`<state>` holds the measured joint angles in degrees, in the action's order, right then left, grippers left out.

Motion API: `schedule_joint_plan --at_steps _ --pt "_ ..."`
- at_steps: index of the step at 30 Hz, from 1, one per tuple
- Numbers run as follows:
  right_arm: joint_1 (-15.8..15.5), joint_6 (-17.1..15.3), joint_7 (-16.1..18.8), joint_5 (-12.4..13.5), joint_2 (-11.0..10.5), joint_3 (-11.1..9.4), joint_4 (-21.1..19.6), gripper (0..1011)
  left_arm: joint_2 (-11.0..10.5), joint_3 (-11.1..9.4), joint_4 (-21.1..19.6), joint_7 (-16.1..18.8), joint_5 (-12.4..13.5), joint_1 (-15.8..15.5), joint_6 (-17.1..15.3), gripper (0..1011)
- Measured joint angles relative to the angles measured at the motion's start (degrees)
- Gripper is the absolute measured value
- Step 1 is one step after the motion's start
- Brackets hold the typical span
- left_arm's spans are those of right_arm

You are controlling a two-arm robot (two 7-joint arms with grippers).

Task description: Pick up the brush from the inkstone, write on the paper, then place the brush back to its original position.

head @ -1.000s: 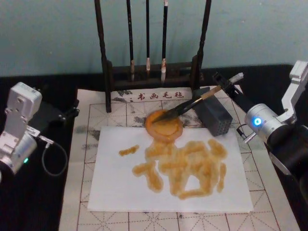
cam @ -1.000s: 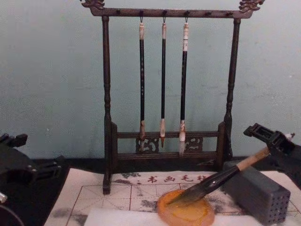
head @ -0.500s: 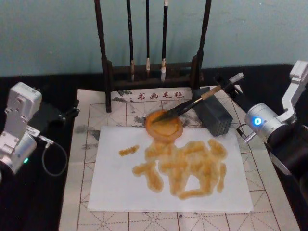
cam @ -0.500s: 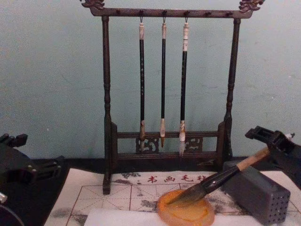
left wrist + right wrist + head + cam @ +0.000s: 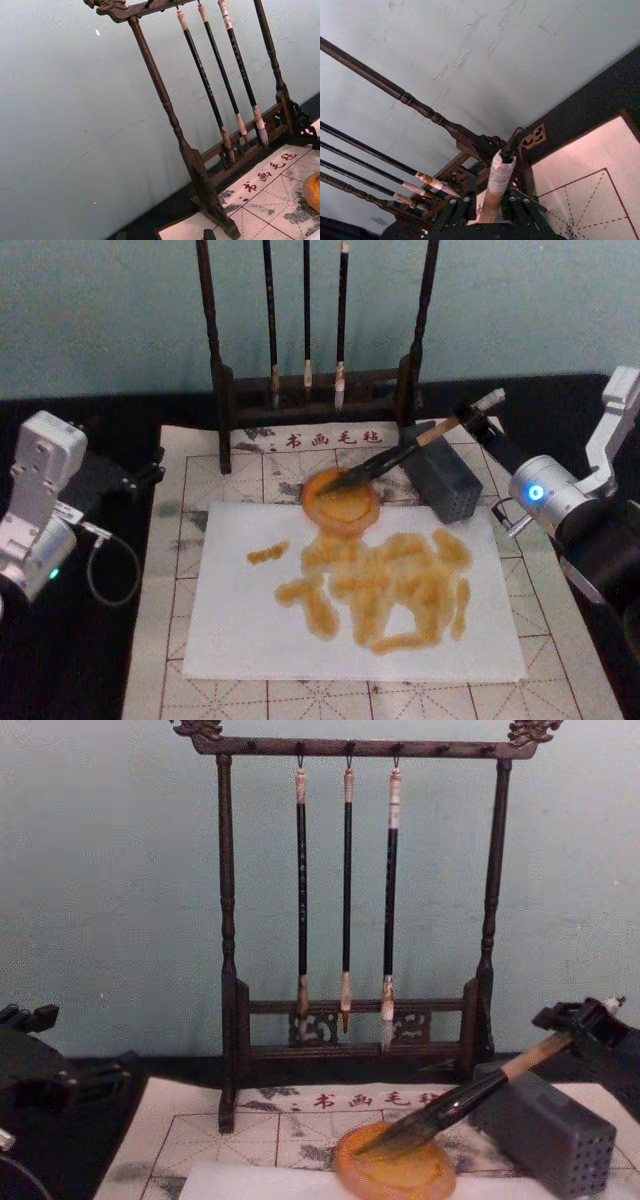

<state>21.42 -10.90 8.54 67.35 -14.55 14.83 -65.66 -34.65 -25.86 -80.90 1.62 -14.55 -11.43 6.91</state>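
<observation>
The brush [image 5: 400, 453] lies slanted, its dark tip in the round orange inkstone [image 5: 342, 502] and its tan handle propped on a grey block [image 5: 445, 480]. My right gripper [image 5: 470, 418] is closing around the handle's upper end, near the whitish cap. In the right wrist view the fingers flank the handle [image 5: 495, 185] with gaps on both sides. From the chest, the brush [image 5: 460, 1100] slopes from the inkstone [image 5: 395, 1175] up to the right gripper [image 5: 585, 1025]. The white paper [image 5: 240, 620] bears broad orange strokes. My left gripper [image 5: 115, 475] is parked at the left table edge.
A dark wooden rack [image 5: 310, 390] with three thin black-handled brushes stands behind the inkstone, also in the left wrist view [image 5: 200, 165]. A gridded felt mat [image 5: 180, 480] lies under the paper. The grey block [image 5: 545, 1125] has holes in its end.
My right gripper has started closing around the handle. The brush has stayed put on the inkstone and block. The left arm has not moved.
</observation>
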Motion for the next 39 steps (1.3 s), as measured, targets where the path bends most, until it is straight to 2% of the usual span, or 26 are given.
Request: schedule_joint_plan --at_steps 1,5,22,33,39 --pt "0.00 0.00 0.00 0.00 0.00 0.00 0.00 286 0.00 0.00 0.00 0.00 0.00 0.00 0.00 1001" --pt "0.00 0.00 0.02 0.01 0.00 0.00 0.00 189 0.00 0.00 0.00 0.00 0.00 0.00 0.00 1001" --pt "0.00 0.00 0.00 -0.04 0.00 0.00 0.00 188 0.00 0.00 0.00 0.00 0.00 0.00 0.00 1001" --pt "0.50 0.97 1.50 1.59 -0.78 1.35 -0.65 188 0.00 0.00 0.00 0.00 0.00 0.00 0.00 1001" --pt "0.97 1.91 2.82 1.45 -1.63 2.59 -1.35 188 0.00 0.00 0.00 0.00 0.00 0.00 0.00 1001"
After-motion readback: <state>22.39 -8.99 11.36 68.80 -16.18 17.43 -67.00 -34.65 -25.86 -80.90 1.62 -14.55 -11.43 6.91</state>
